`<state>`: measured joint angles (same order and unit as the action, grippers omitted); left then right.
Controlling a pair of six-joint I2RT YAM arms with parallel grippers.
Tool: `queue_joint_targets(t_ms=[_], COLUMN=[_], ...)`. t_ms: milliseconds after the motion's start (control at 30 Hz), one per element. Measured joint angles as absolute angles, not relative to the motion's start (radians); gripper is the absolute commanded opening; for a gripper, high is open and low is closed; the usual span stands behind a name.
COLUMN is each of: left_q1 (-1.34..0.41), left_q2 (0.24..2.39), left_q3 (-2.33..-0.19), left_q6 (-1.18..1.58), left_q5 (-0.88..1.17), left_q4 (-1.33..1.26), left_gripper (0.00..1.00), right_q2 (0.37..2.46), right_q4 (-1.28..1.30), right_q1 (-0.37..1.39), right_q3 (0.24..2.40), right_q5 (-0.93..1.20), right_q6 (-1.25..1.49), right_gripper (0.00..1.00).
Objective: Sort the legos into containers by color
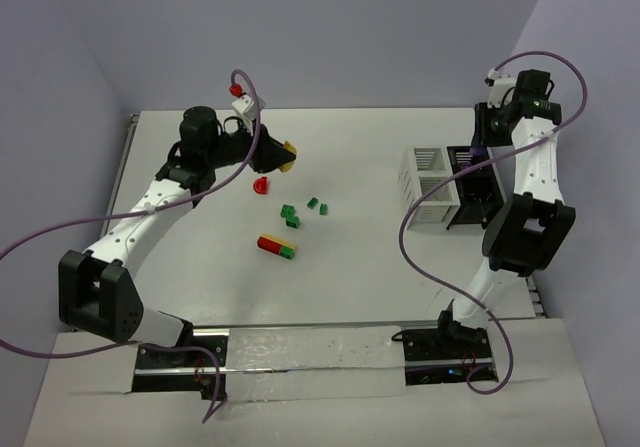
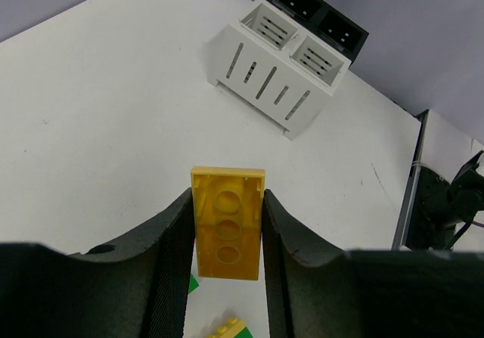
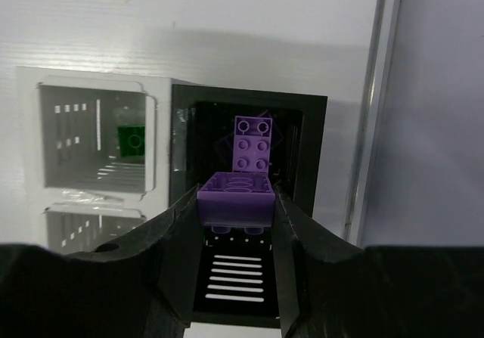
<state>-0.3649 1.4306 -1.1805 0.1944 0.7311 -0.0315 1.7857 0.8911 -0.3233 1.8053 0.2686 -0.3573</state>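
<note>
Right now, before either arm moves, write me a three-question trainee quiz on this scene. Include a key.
1. True or false: the left pincer is shut on a yellow brick.
2. The right pincer grips a brick of which colour? A red, B purple, C green.
3. Fill in: the lego inside the white slatted box is ____.
Key: 1 true; 2 B; 3 green.

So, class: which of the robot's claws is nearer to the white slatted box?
Right. The right claw, holding a purple brick, hangs over the black tray directly beside the white slatted box; the left claw, gripping a yellow brick, is far across the table.
</note>
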Motion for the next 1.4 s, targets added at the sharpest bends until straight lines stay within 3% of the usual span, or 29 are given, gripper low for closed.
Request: queue_joint_targets(t_ms=[133, 200, 267, 367, 500, 667, 833, 967, 1133, 1400], left_q1=[-0.365, -0.365, -0.365, -0.365, -0.365, -0.365, -0.360, -0.329, -0.257, -0.249], left_q2=[1.436, 1.442, 1.451, 1.461, 1.470, 1.471, 1.471, 1.467, 1.471, 1.458], left_q3=[-1.180, -1.180, -1.180, -1.180, -1.180, -1.180, -1.178, -1.101, -0.900, -0.868], left_q6=[0.190, 0.191, 0.193, 0.198, 0.207, 0.229, 0.310, 0.564, 1.064, 1.425], left_q5=[0.730, 0.730, 0.730, 0.730, 0.730, 0.734, 0.765, 0.851, 0.882, 0.834], left_q4=[-0.030, -0.030, -0.030, -0.030, -0.031, -0.034, -0.063, -0.287, -0.683, -0.796], left_gripper=[0.00, 0.00, 0.00, 0.00, 0.00, 0.00, 0.00, 0.00, 0.00, 0.00], right_q2=[1.826, 1.833, 1.838, 1.849, 1.863, 1.863, 1.843, 1.715, 1.482, 1.368], right_q4=[0.878, 0.865, 0.854, 0.844, 0.838, 0.836, 0.848, 0.854, 0.772, 0.616], right_q1=[-0.323, -0.323, -0.323, -0.323, -0.323, -0.319, -0.306, -0.244, -0.010, 0.351], right_q3=[1.805, 1.805, 1.805, 1.805, 1.805, 1.801, 1.778, 1.729, 1.669, 1.648], right_q5=[0.241, 0.232, 0.227, 0.225, 0.225, 0.228, 0.266, 0.371, 0.494, 0.521], right_q6=[-0.358, -0.358, -0.359, -0.361, -0.364, -0.365, -0.358, -0.339, -0.265, -0.095], right_gripper=[0.03, 0.11, 0.31, 0.50, 0.61, 0.86, 0.90, 0.92, 0.93, 0.94])
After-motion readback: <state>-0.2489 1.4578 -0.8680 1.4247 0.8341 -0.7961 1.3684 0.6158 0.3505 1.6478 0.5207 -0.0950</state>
